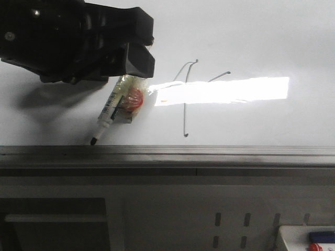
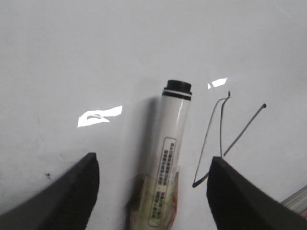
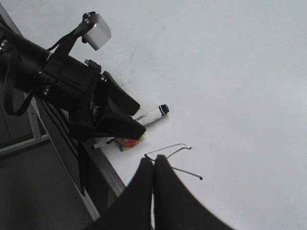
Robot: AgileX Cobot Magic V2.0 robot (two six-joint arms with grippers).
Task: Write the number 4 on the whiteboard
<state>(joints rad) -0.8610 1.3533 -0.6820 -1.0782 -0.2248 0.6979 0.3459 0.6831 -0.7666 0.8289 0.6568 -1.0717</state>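
The whiteboard (image 1: 261,42) lies flat, with a bright rectangular reflection on it. The number 4 (image 1: 185,120) is drawn in thin dark strokes at its middle, and the reflection washes out its crossbar. A white marker (image 1: 109,112) with tape and a red patch lies on the board, its black tip near the front edge strip. My left gripper (image 1: 149,47) is open above the marker's back end. In the left wrist view the marker (image 2: 170,143) lies between the spread fingers (image 2: 81,187), untouched, with the 4 (image 2: 221,134) beside it. My right gripper (image 3: 153,160) is shut and empty away from the 4 (image 3: 165,149).
The grey metal edge strip (image 1: 167,151) runs along the board's front, with a grey slotted panel below it. A white box (image 1: 309,238) holding blue and red items sits at the bottom right. The left arm and its wrist camera (image 3: 98,31) hang over the board's edge.
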